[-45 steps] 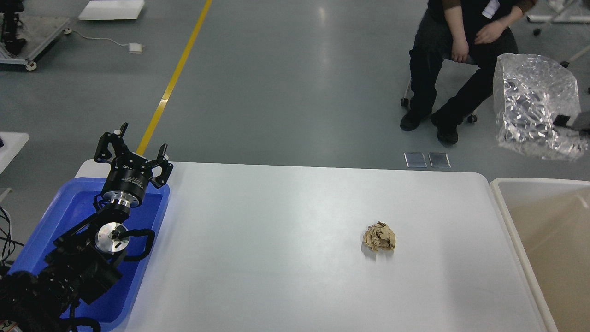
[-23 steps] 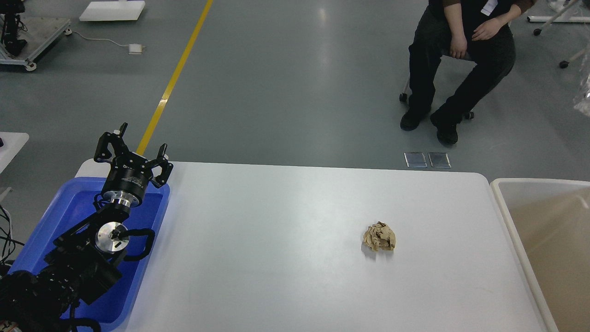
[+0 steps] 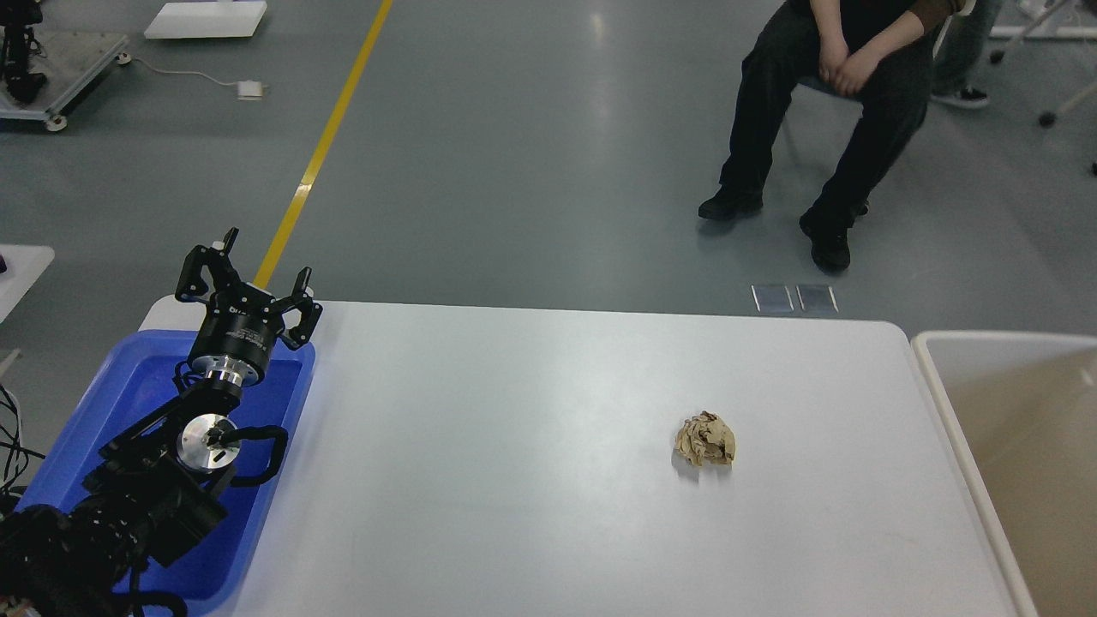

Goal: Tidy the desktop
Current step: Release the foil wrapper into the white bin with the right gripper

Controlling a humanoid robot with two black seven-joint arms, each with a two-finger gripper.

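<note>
The desktop (image 3: 531, 480) is a wide white tabletop with rounded corners. A crumpled brown paper ball (image 3: 705, 440) lies on its right half. My left gripper (image 3: 254, 276) is open and empty, held up above the far end of the blue tray (image 3: 137, 386) at the table's left edge, far from the paper ball. My right arm and gripper are out of view.
A cream-white bin with a beige inside (image 3: 1020, 446) stands against the table's right edge. A person in dark clothes (image 3: 823, 103) sits on a chair beyond the table. A yellow floor line (image 3: 326, 146) runs behind the left arm.
My left arm has not moved. The crinkled clear plastic sheet at the right has gone from view, and the seated person has shifted their legs and hands.
</note>
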